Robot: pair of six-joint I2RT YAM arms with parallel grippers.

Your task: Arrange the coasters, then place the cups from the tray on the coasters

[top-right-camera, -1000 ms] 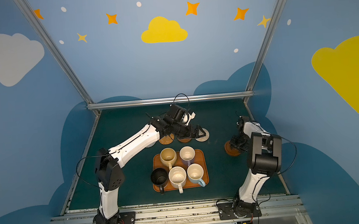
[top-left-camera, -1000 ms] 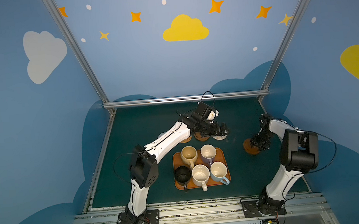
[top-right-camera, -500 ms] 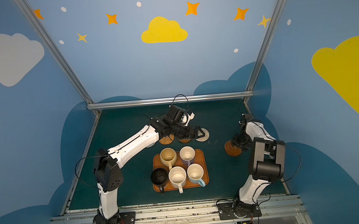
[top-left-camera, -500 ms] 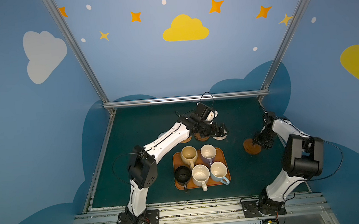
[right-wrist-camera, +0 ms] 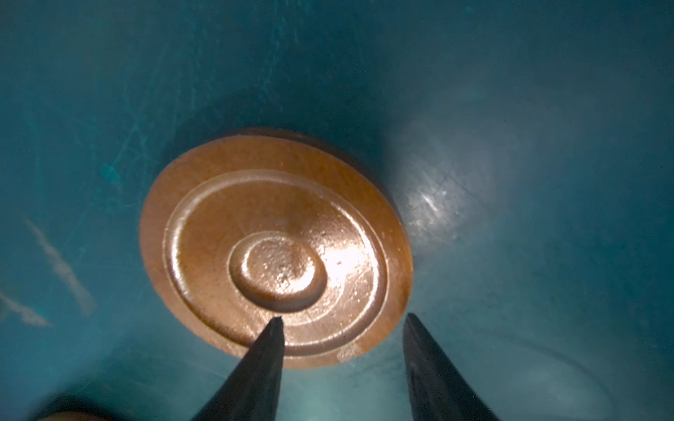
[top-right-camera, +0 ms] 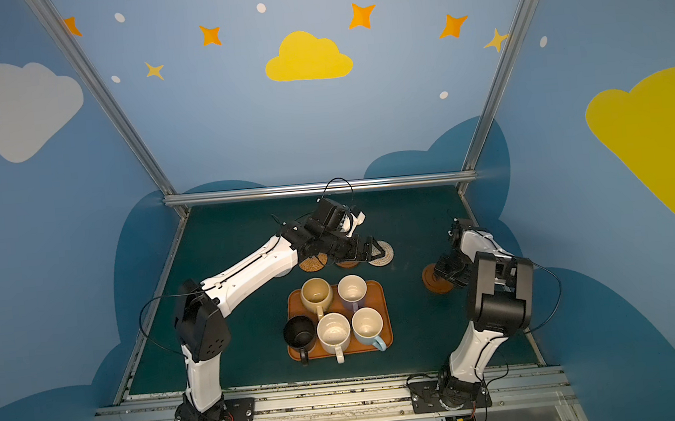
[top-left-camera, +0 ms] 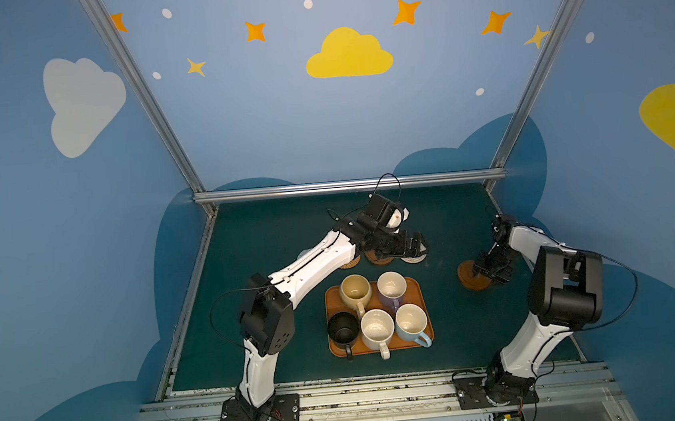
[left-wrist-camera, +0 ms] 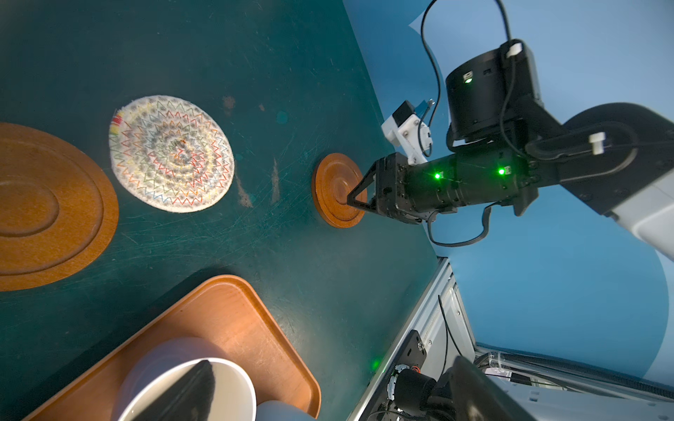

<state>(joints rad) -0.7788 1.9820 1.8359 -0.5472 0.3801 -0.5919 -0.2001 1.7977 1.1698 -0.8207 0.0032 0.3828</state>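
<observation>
The orange-brown tray (top-left-camera: 423, 295) holds the cups: pale yellow (top-left-camera: 355, 291), lavender (top-left-camera: 392, 288), black (top-left-camera: 342, 327), cream-white (top-left-camera: 377, 328) and light blue (top-left-camera: 411, 321). Behind it lie a rattan coaster (top-left-camera: 349, 263), a wooden coaster (top-left-camera: 379, 259) and a grey-white woven coaster (top-left-camera: 416, 259). My left gripper (top-left-camera: 416, 247) hovers open above that row, holding nothing. To the right, another wooden coaster (right-wrist-camera: 273, 248) lies flat on the table. My right gripper (right-wrist-camera: 343, 318) is open at it, with one fingertip (right-wrist-camera: 271, 335) over its top and the other beside its rim.
The green table (top-left-camera: 272, 242) is bounded by a metal rail (top-left-camera: 346, 185) at the back and blue walls at the sides. In the left wrist view, the tray's corner (left-wrist-camera: 299, 368) lies near the front metal rail (left-wrist-camera: 408, 350).
The right arm's elbow has shifted slightly while its gripper stays at the wooden coaster. The left arm has hardly moved.
</observation>
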